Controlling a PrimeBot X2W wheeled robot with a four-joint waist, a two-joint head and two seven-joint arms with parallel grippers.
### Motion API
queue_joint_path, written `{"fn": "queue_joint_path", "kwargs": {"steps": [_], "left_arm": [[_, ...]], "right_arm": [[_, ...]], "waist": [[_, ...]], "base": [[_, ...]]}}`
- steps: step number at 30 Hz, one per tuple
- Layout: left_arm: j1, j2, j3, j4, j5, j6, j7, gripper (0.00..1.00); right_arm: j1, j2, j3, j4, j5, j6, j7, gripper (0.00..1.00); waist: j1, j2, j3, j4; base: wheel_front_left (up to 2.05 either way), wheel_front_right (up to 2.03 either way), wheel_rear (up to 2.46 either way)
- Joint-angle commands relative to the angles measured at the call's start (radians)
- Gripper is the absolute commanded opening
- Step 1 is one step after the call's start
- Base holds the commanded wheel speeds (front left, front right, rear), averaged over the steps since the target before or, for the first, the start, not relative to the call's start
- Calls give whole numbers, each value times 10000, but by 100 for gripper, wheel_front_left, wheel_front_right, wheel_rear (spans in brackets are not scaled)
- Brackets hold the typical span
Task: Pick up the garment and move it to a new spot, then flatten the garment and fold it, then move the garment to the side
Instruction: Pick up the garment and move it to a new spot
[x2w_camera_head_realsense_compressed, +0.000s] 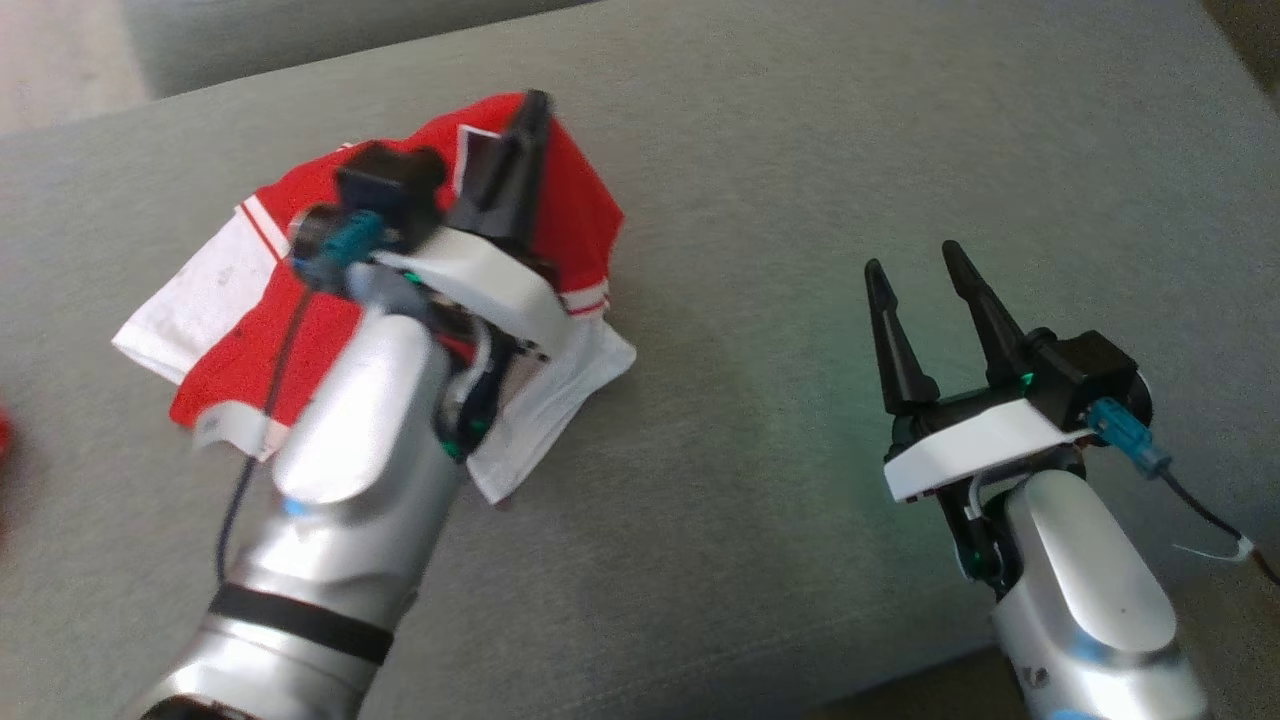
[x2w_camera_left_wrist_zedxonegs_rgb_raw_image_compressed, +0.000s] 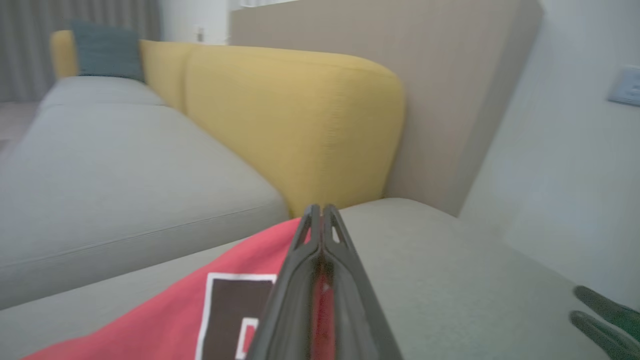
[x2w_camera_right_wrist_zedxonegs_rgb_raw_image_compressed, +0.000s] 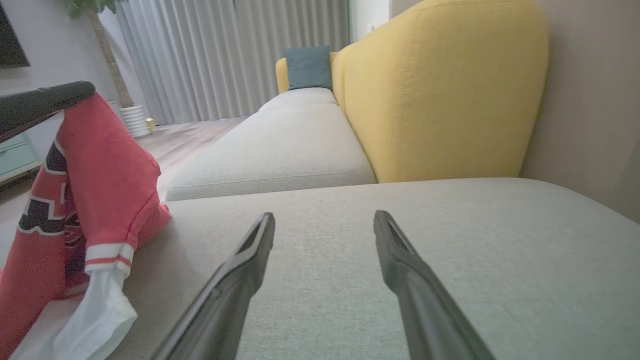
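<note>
The garment is a red and white shirt with dark lettering, bunched on the grey sofa seat at the left. My left gripper is shut on its raised red edge, and the cloth hangs down from the tips. In the left wrist view red fabric shows pinched between the closed fingers. My right gripper stands open over bare seat well to the right of the garment, nothing between its fingers. In the right wrist view the lifted garment hangs at the left.
A yellow backrest runs along the far side of the seat, with a teal cushion further down. A beige wall panel stands behind. Grey curtains and a white plant pot are across the floor. The seat's front edge is near my right arm.
</note>
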Motion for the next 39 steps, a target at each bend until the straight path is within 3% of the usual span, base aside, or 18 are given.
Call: {"fn": "queue_joint_path", "kwargs": {"steps": [1,8,12,13,15,26,39], "left_arm": [[-639,205,30,-438,-147,105,-122,0],[-1206,204,-1844,-826,-1260,840,-122,0],[-1338,203,-2274,-776,-1292,1261,-122,0],[-1307,203,-2252,-710,-1256,1357,-122,10],[-1198,203,-2097,-592,-1100,1534,-122,100],[873,460,452,-1072,278,2095,-122,100],[4131,545,3366,-2211,1447,2029,-122,100]], "right_arm": [[-218,133,219,-361,82,-9,-109,100],[-369,135,435,-499,467,-9,-109,100],[-433,136,525,-574,610,-9,-109,100],[-438,136,510,-592,625,-9,-109,100],[-421,136,399,-636,616,-9,-109,100],[-197,136,64,-733,309,-9,-109,100],[477,137,-260,-463,-148,-9,-109,100]], "waist": [[0,0,235,-596],[0,0,573,-1589],[0,0,708,-1835],[0,0,727,-1841],[0,0,746,-1754],[0,0,211,-345],[0,0,-981,1274]], "base": [[0,0,0],[0,0,0],[0,0,0],[0,0,0],[0,0,0],[0,0,0],[0,0,0]]}}
